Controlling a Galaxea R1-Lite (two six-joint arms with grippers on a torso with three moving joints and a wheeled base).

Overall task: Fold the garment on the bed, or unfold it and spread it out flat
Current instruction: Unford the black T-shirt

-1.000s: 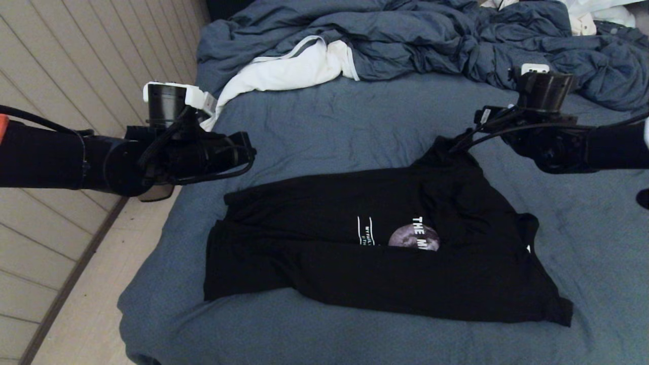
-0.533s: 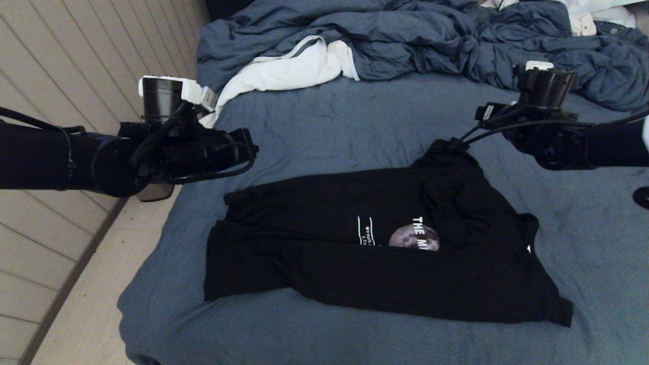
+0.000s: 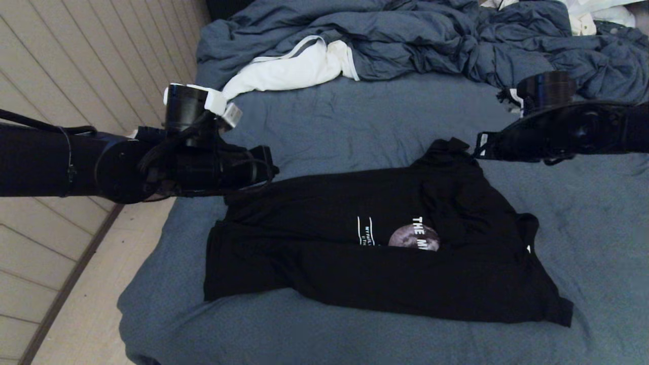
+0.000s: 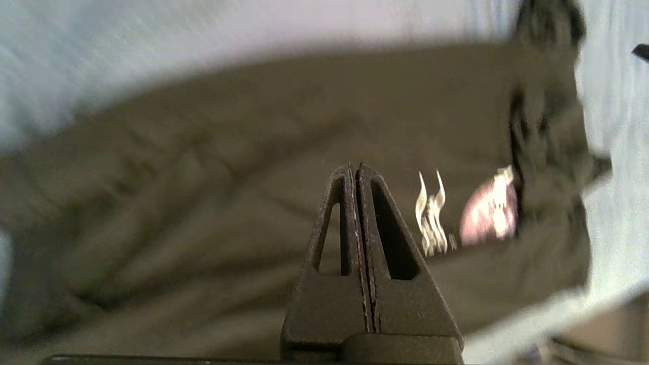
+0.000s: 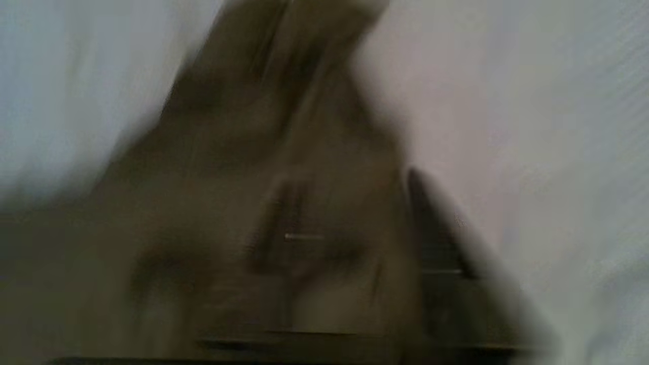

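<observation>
Partly folded, by the look of it, not finished: black short-sleeved T-shirt (image 3: 385,248) with a grey moon print and white lettering lies on the wide blue-grey sheeted bed (image 3: 334,116), near long edge turned up over the chest so that only part of the print shows, far corner by the right arm standing up in a rumpled peak. Left gripper (image 4: 357,172) hovers just above the shirt's far corner on the hem side, jaws pressed together with nothing between them, cloth spread ahead of and below the tips in the left wrist view. Right gripper (image 3: 481,147) sits just beside the raised peak, tips at or against the cloth; the jaws are partly open; cannot tell whether they are closing, since the right wrist view is smeared and the head view hides the tips. Left to do, judging from the lie of the cloth: flatten or fold in the raised corner, square the far edge, then bring the ends together. Beyond both jaws, well apart from the shirt: rumpled blue-grey duvet (image 3: 405,40) and white cloth with grey trim (image 3: 289,71).
</observation>
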